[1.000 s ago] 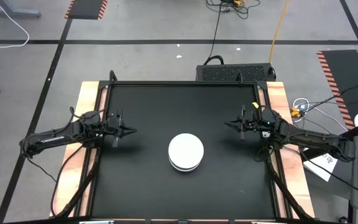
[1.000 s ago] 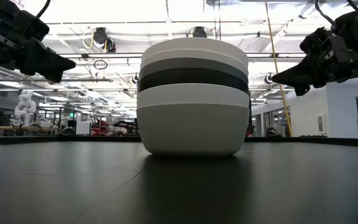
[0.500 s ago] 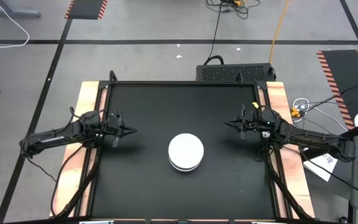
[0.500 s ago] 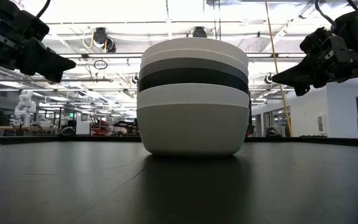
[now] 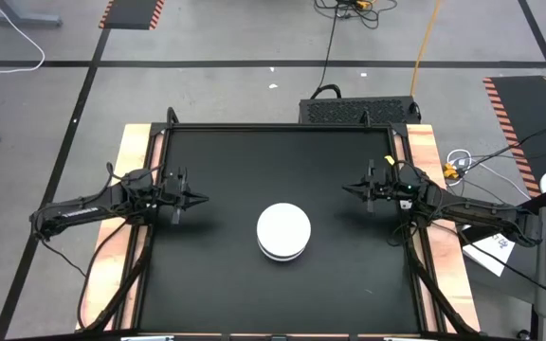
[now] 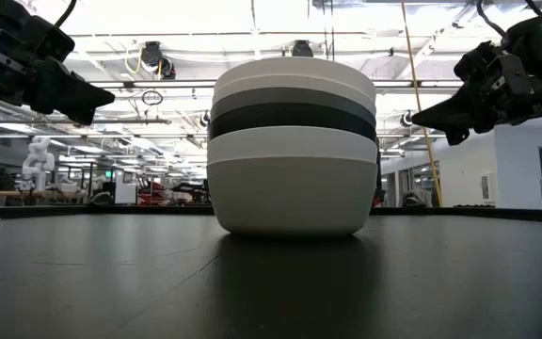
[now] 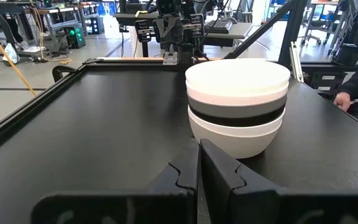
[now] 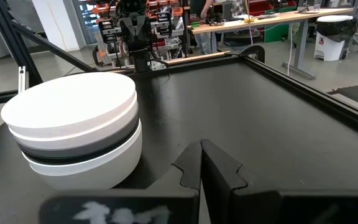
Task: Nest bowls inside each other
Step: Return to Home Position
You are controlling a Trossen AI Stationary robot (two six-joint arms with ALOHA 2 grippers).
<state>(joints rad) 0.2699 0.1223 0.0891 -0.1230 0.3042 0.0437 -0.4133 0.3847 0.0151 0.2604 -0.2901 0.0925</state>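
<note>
Near the middle of the black desk (image 5: 216,275), the bowls (image 5: 283,230) stand nested in a single stack. The low view shows a white bowl at the bottom, a dark band and a grey band above it, and white on top. The left arm (image 5: 93,205) reaches in over the desk's left edge. Its jaws are closed tip to tip, grip nothing and point right toward the stack. The right arm (image 5: 463,210) mirrors it over the right edge, jaws likewise closed and empty, pointing left. Both hang above the desk surface, well apart from the bowls between them.
</note>
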